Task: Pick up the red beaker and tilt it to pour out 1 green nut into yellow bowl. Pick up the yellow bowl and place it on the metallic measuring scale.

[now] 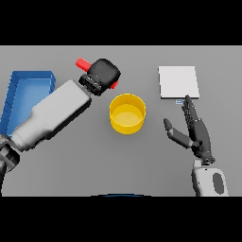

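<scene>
Up toward the table's [71,165] far edge, the left hand [103,75] is curled around the red beaker [83,63], just beside the yellow bowl [127,114]. Right hand [196,132] rests spread, fingertips near the metallic scale [178,82].

A single head view looks steeply down from the robot's own side onto the grey tabletop [142,165], facing forward and away from the body. It sits fairly near, taking in the span from the blue bin [26,85] at the left edge to the scale [178,81] at upper right. Both arms enter from below.
</scene>
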Robot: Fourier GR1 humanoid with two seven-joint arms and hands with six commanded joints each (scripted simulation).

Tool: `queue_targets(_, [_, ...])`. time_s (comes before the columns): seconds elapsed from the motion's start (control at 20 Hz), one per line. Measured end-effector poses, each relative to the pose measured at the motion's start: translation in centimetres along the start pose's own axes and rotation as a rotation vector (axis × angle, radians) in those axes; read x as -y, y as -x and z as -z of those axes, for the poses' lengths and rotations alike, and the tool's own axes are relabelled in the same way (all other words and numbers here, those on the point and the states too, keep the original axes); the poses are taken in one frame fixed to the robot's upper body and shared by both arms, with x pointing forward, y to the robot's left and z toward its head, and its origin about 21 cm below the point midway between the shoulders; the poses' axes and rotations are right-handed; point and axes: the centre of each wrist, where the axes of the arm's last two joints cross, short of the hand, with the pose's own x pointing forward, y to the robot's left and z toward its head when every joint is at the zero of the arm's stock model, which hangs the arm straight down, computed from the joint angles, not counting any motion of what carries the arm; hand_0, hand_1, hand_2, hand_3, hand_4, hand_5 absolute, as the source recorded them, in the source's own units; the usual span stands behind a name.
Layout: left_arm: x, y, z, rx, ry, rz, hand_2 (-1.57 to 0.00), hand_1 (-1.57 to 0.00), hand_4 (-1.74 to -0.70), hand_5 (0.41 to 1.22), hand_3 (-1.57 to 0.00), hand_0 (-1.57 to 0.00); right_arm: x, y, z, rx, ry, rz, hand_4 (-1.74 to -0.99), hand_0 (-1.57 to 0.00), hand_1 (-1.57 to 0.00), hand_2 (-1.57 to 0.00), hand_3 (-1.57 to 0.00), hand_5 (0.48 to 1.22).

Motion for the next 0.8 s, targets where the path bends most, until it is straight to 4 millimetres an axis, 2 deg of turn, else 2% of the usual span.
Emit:
queue_targets(0.15, [-0.4,-0.9,0.5,0.042,0.022,0.119,-1.57,-1.57,-1.72,1.220,-1.38,-1.57,0.6,0.2,-0.2,0.008,0.005,-0.020,-1.299,0.00,0.00,0.00,0.00,0.605])
queue_targets(0.3, [-1.1,-1.6,0.8,0.032,0.022,0.255,-1.57,-1.57,-1.73,1.221,-1.47,-1.57,0.0,0.4,-0.1,-0.007,0.003,-0.024,-1.298,0.00,0.00,0.00,0.00,0.599])
queue_targets(0.65, [-1.4,-4.5,1.5,0.047,0.045,0.515,-1.57,-1.57,-1.74,1.221,-1.55,-1.57,0.3,-0.2,0.1,0.007,0.016,-0.037,-1.285,0.00,0.00,0.00,0.00,0.605])
queue_targets(0.8, [-1.6,-5.1,1.6,0.070,0.080,0.604,-1.57,-1.57,-1.74,1.221,-1.56,-1.57,0.4,0.3,0.1,-0.012,0.020,-0.051,-1.289,0.00,0.00,0.00,0.00,0.604])
